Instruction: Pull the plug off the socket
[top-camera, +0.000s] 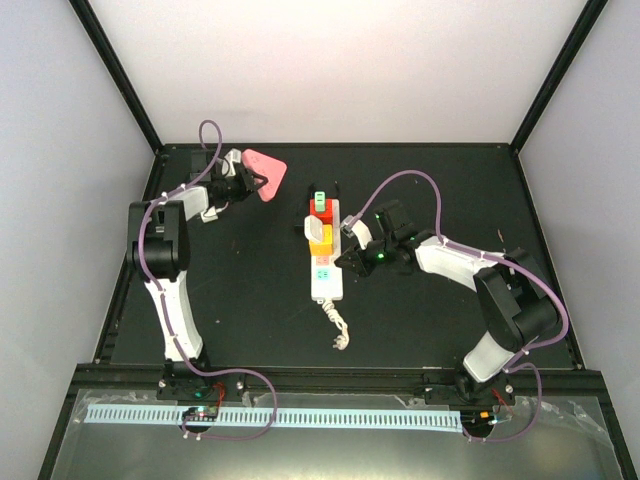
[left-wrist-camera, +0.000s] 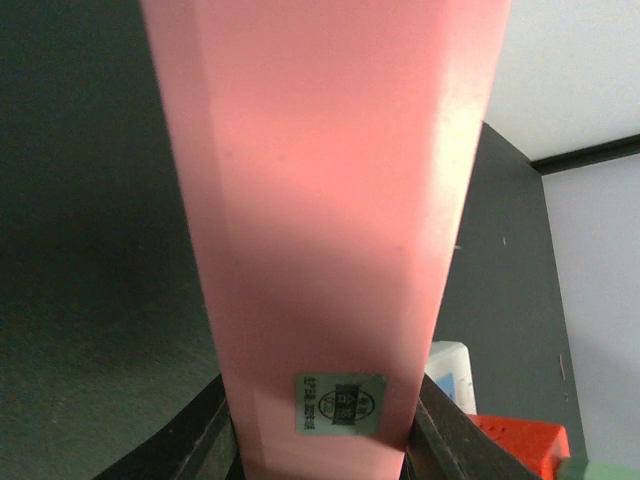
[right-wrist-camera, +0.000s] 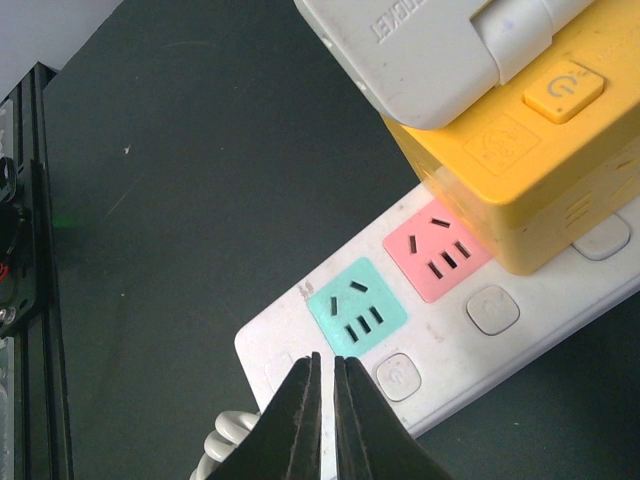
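The pink plug was clamped in the jaws of the left gripper at upper left, well apart from the socket at centre of the dark surface. Extraction was judged essentially done. Any further lift was best kept straight, with the right gripper, jaws almost together and empty, over the strip's lower end to pin it. Plug: smooth, tapered plastic. Socket: glossy white, pastel faces, yellow cube seated.
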